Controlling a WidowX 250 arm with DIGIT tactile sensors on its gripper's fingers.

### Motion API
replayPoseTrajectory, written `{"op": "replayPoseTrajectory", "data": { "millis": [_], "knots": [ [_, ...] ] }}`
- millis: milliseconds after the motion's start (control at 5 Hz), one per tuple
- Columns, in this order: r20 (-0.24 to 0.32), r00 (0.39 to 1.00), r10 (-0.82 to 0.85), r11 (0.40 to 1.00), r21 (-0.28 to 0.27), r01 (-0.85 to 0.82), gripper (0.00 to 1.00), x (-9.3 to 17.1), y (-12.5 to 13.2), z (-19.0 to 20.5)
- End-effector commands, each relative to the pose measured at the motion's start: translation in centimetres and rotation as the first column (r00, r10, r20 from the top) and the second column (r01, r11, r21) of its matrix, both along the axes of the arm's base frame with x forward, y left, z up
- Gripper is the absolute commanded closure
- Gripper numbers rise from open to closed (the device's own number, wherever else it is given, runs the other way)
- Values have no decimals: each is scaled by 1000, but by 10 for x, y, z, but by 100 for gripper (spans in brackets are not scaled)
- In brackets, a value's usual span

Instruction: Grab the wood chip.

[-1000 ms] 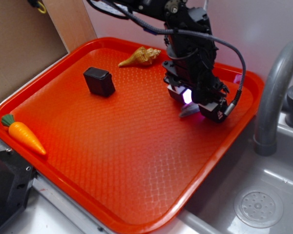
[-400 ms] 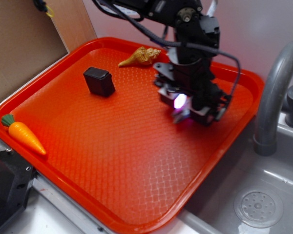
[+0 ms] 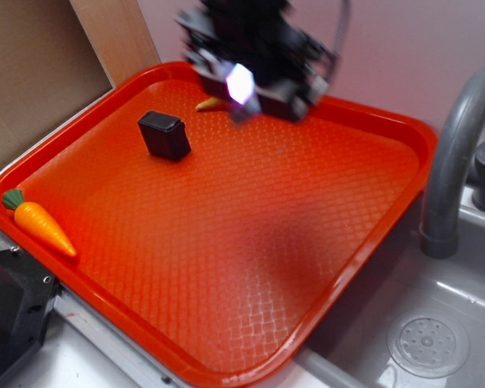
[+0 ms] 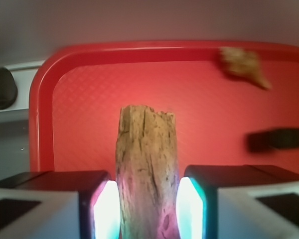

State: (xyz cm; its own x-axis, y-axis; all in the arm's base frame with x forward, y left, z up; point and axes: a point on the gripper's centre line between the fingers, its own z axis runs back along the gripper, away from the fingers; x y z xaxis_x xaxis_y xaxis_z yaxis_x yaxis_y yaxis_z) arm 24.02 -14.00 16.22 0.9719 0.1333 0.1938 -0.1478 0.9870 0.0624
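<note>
Gripper pinches the wood chip between its two glowing pads, the chip standing up through the centre of the wrist view, above the red tray. In the exterior view the blurred gripper sits top centre, over the tray's far edge.

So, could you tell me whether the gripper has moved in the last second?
Yes: the gripper went from the tray's right side toward the far edge, near the shell.

Pale wall behind; brown cardboard panel at left. Grey sink basin at right, round drain, curved grey faucet.
</note>
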Motion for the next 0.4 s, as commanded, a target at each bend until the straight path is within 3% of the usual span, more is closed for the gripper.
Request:
{"op": "replayPoseTrajectory", "data": {
  "millis": [0,200],
  "knots": [
    [105,984,143,965,-238,-115,100,-38,63,85],
    [86,994,63,976,-212,-44,100,-37,68,90]
  ]
}}
